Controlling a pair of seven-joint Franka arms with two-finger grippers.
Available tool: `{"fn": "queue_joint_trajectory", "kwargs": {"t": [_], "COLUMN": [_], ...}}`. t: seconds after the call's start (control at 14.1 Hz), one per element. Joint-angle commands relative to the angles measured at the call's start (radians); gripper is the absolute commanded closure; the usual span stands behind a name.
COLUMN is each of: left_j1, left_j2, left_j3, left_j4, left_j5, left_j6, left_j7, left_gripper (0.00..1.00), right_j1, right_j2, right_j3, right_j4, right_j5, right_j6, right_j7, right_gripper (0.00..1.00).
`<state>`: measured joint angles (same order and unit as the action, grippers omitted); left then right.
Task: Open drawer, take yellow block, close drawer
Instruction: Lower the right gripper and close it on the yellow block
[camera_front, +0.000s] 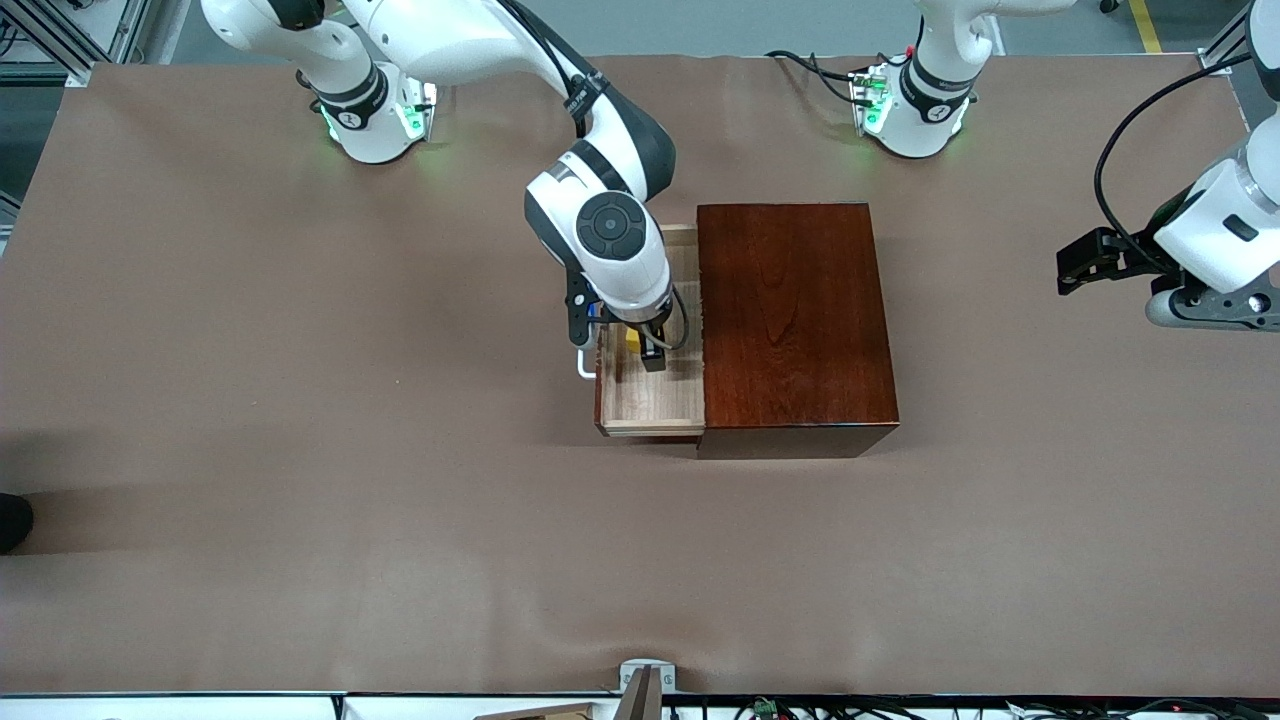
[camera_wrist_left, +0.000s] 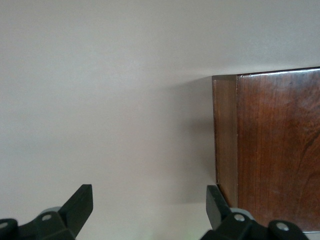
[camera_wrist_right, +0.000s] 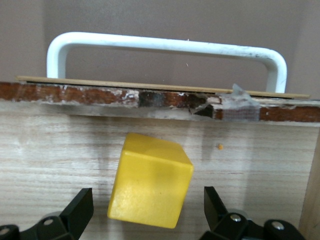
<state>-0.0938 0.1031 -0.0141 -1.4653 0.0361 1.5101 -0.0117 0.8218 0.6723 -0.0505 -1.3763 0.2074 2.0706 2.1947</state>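
Matte yellow block (camera_wrist_right: 150, 180) between open right gripper (camera_wrist_right: 143, 210); seemingly untouched.

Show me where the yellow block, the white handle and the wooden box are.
Yellow block (camera_wrist_right: 150, 180), right wrist view: middle of its top face.
Handle (camera_wrist_right: 165, 44), right wrist view: middle of the white bar.
Box (camera_front: 790, 310), front view: middle of its glossy top.

White glossy shells with dark grey joint bands are being shown on both arms; green lights are glowing at the bases; black cables are trailing alongside.
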Motion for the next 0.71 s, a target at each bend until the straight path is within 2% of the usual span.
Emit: {"fn": "queue_joint_trajectory", "kwargs": {"t": [0.0,0.28,0.36,0.57,0.64], "left_j1": [-0.004,-0.003,-0.003,-0.003,-0.004], "left_j2": [-0.019,-0.017,-0.017,-0.019,-0.020], "left_j3": [0.005,0.008,0.010,0.011,0.011], "left_j4": [-0.017,-0.017,-0.017,-0.018,-0.018], "left_j5": [-0.022,-0.025,-0.039,-0.059,-0.059], "left_j6": [0.018,0.042,0.064,0.078,0.068], "left_j7": [-0.013,-0.013,-0.013,-0.016,-0.016], "left_gripper": [0.00,0.00,0.00,0.00,0.00], "right_j1": [0.005,0.008,0.008,0.008,0.008], "right_j2": [0.010,0.010,0.010,0.007,0.006], "right_j3": [-0.003,-0.003,-0.003,-0.003,-0.003], "right_j4": [0.011,-0.006,-0.006,-0.004,-0.004], "right_j5": [-0.022,-0.025,-0.025,-0.029,-0.029], "right_j6": [0.002,0.000,0.000,0.000,0.000], "right_j7": [0.016,0.016,0.017,0.019,0.019], "right_gripper": [0.01,0.03,0.16,0.68,0.82]}}
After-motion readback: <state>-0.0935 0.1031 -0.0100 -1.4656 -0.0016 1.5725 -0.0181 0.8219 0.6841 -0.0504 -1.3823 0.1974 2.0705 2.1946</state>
